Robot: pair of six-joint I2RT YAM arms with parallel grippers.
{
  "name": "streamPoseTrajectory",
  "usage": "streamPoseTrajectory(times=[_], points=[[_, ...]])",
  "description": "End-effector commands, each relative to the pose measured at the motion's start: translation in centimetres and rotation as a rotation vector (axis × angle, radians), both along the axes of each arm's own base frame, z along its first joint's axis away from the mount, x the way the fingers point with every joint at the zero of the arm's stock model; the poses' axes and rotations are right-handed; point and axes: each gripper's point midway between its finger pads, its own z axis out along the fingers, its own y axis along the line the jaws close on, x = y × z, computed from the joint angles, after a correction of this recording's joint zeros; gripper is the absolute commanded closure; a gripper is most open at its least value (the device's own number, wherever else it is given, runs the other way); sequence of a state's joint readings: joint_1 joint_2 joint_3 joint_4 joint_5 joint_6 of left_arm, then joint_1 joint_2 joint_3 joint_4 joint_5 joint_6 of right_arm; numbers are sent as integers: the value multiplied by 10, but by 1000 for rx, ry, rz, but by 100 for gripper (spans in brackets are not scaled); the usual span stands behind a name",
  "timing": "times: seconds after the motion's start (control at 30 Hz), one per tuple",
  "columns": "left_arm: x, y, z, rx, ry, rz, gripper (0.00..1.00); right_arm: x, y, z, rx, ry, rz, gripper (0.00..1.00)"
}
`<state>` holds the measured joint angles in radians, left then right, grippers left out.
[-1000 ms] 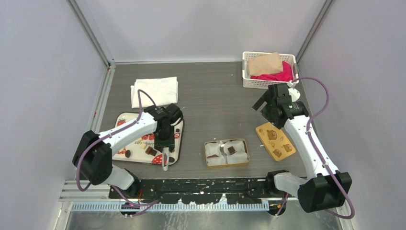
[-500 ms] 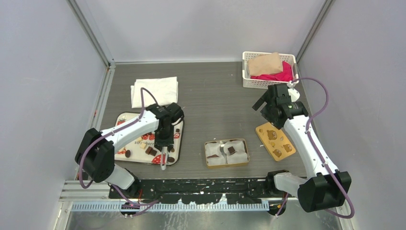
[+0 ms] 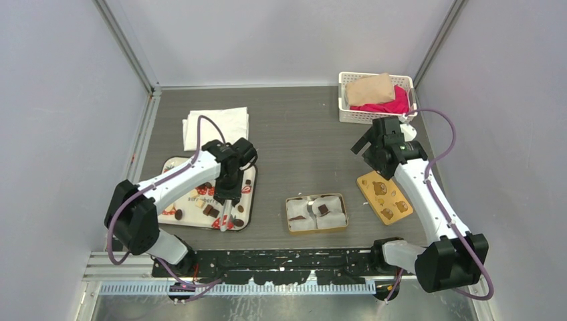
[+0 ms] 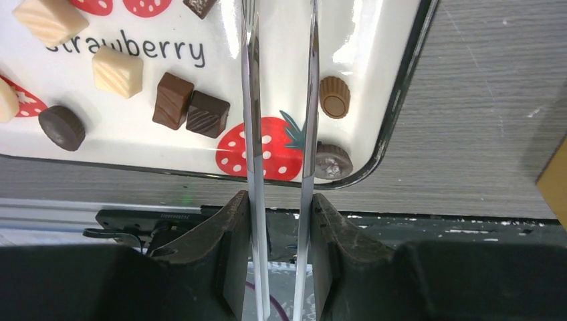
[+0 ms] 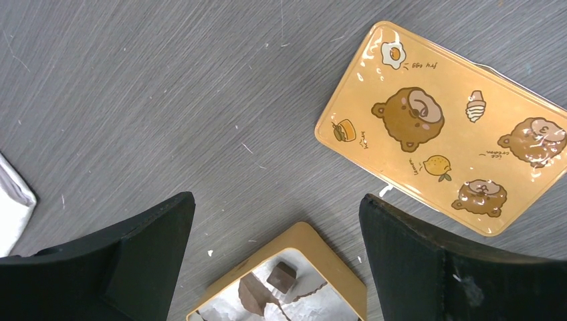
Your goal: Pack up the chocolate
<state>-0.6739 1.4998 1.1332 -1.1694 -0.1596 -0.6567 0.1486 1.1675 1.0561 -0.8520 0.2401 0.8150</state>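
Tweezers (image 4: 251, 100) are sitting clamped between the fingers of my left gripper (image 4: 279, 198), their two blades standing slightly apart over the strawberry tray (image 4: 364, 60). The chocolate (image 4: 189, 108) is lying scattered on that tray. Two dark squares are touching each other at nine o'clock of the blades, cream blocks are lying further out toward ten, a tan cup is sitting just at three, and a dark one is by the rim at four. My right gripper (image 5: 275, 200) is hanging spread wide, holding nothing, above the table (image 5: 167, 100), with the gold tin (image 5: 327, 254) at six o'clock and the bear lid (image 5: 461, 134) at two. One dark piece is resting in the tin.
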Motion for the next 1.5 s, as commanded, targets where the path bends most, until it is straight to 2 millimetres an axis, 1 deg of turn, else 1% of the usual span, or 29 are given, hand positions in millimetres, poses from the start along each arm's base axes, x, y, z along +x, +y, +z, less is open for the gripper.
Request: streamPoseTrajectory(times=[0.0, 0.13, 0.23, 0.3, 0.4, 0.43, 0.5, 0.6, 0.8, 0.97, 1.1, 1.27, 1.4, 1.47], points=[[13, -16, 30, -108, -81, -74, 100, 13, 4, 8, 18, -51, 4, 2], [21, -37, 58, -175, -173, -208, 100, 15, 4, 10, 9, -54, 12, 1], [14, -62, 78, -234, -223, -350, 100, 12, -1, 8, -17, -44, 12, 1], [1, -80, 85, -291, -212, -455, 100, 10, -4, 9, -33, -42, 12, 1], [-31, -113, 91, -418, -196, -654, 100, 7, -5, 11, -35, -47, 12, 1], [-39, -120, 90, -438, -202, -702, 100, 6, -2, 12, -14, -49, 19, 1], [-52, -129, 86, -452, -195, -766, 100, 6, 1, 12, 13, -50, 18, 0], [-61, -132, 76, -433, -142, -803, 100, 3, 3, 14, 31, -60, 14, 0], [-71, -142, 60, -403, -59, -837, 100, -4, 3, 17, 41, -59, 23, 1], [-69, -143, 48, -364, -32, -818, 100, -7, 4, 18, 44, -59, 34, 1], [-67, -146, 46, -361, -33, -823, 100, -9, 3, 17, 37, -58, 38, 0], [-62, -145, 39, -311, -21, -806, 100, -7, 3, 20, 31, -62, 40, 0], [-62, -147, 36, -306, -4, -799, 100, -7, 3, 21, 29, -66, 41, 1], [-61, -145, 36, -291, -1, -790, 97, -7, 2, 22, 28, -66, 42, 1]])
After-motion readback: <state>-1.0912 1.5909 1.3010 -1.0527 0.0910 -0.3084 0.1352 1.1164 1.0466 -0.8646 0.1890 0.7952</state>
